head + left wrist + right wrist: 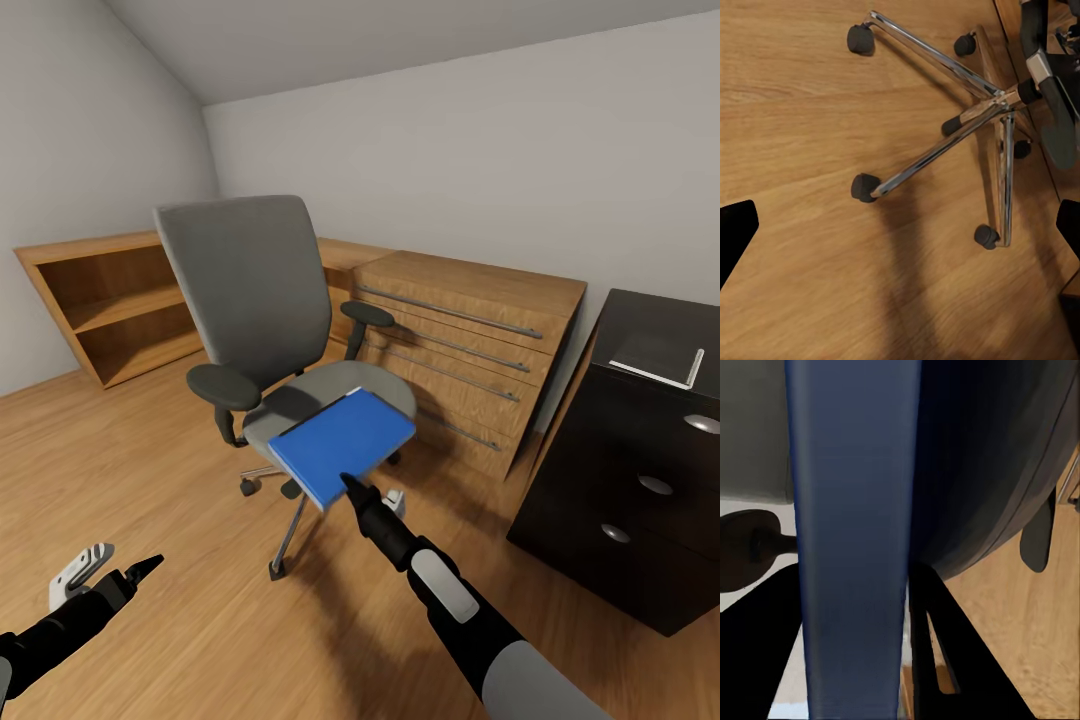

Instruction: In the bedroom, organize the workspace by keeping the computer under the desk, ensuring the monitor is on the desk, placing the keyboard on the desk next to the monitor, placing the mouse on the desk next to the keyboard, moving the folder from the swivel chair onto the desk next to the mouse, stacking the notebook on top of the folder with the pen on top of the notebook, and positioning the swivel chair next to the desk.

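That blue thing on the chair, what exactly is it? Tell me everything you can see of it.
It is the folder, a thin, flat, bright-blue rectangle with a pale edge. It lies on the swivel chair's grey seat, turned at an angle, one corner overhanging the front. The right gripper is at that corner; in the right wrist view the folder's edge runs between its dark fingers.

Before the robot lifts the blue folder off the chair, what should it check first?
1. Folder between the right gripper fingers: ok, its edge sits between them in the right wrist view.
2. Fingers shut firmly on it: cannot tell.
3. Folder lying on the swivel chair seat: ok, one corner hangs past the front.
4. Left gripper out of the way: ok, low over the floor, open, holding nothing.
5. Room on the desk: ok, bare black top beside the notebook.
6. Pen on the notebook: ok.
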